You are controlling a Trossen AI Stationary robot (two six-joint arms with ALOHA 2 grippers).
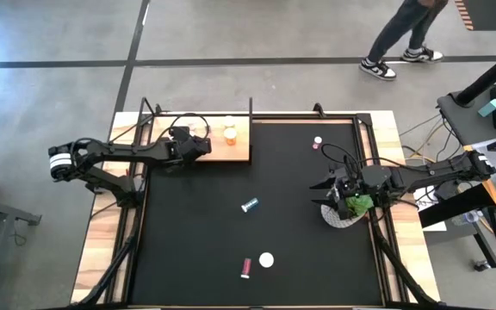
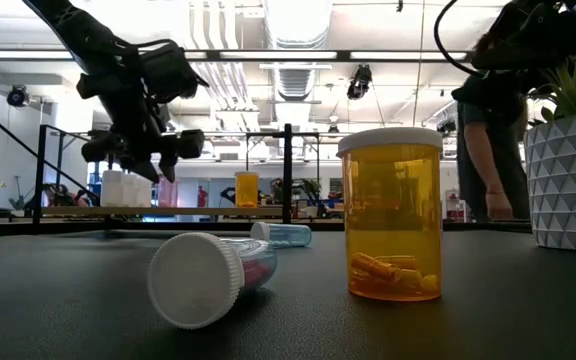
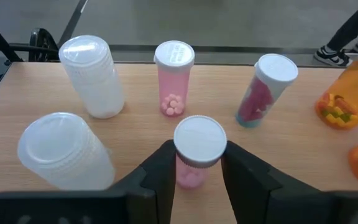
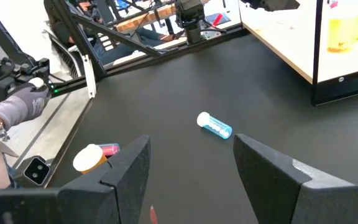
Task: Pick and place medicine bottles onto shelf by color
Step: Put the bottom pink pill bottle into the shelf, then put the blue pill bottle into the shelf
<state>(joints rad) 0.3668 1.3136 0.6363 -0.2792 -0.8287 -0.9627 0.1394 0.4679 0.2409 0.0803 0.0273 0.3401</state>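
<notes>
- Two pincers in view: left pincer (image 3: pixel 194 180) over the shelf (image 3: pixel 135 134), clenched on an upright pink bottle (image 3: pixel 197 149) set among other bottles.
- Right pincer (image 4: pixel 191 165) released, empty, hovering above the tabletop (image 1: pixel 231 241) beside the plant pot (image 1: pixel 344 211).
- Blue bottle (image 4: pixel 214 125) lying on its side straight ahead of right pincer, long axis slanting across its gap; right arm nearer.

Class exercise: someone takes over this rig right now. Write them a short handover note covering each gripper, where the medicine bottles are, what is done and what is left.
Left gripper: over the shelf, fingers either side of a pink bottle standing on the wood.
Right gripper: open, empty, above the mat beside the plant pot.
Done: white, pink and orange bottles stand on the shelf.
Left: blue bottle lying mid-mat, a magenta bottle lying and an orange bottle upright at the near edge, one small bottle at the far side.
</notes>
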